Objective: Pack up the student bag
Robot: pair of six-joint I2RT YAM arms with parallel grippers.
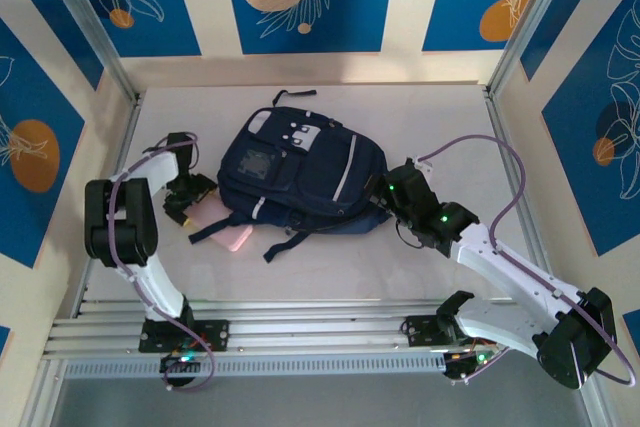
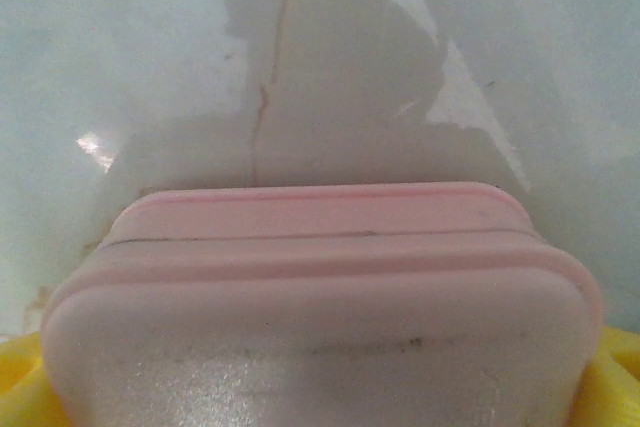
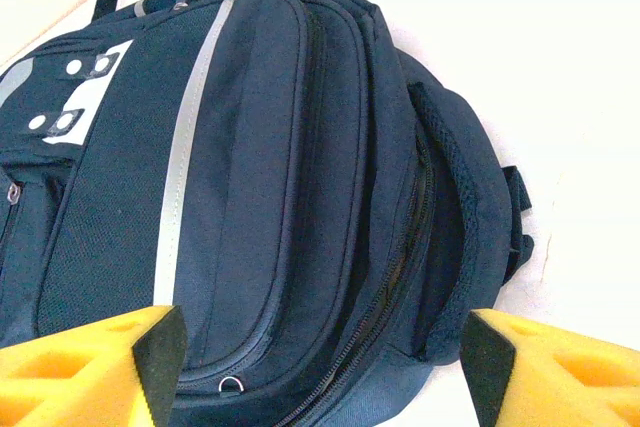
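Top and wrist views of my two arms at the white surface [image 1: 440,117]. The large navy-blue fabric backpack [image 1: 300,172] with light grey stripes lies flat at the middle of the surface, front face up. Its carry loop [image 1: 295,94] points to the far edge and its dark straps [image 1: 290,242] trail towards my bases. A grey-white front patch [image 3: 75,97] with round fasteners sits near the top of the front face, beside one grey stripe [image 3: 185,147]. My left pincer [image 1: 196,202] is low at the backpack's left side, over a pale pink, round-cornered plastic case [image 1: 236,237] that lies on the surface just beside the bag. In the left wrist view the case lies between my yellow fingertips [image 2: 22,387], one at each lower corner. They press on its sides. My right pincer [image 3: 322,367] is at the backpack's right side, near its lower corner. Its jaws stand wide apart, holding nothing, with the bag's zipped side panel between and beyond the yellow fingers [image 3: 90,372].
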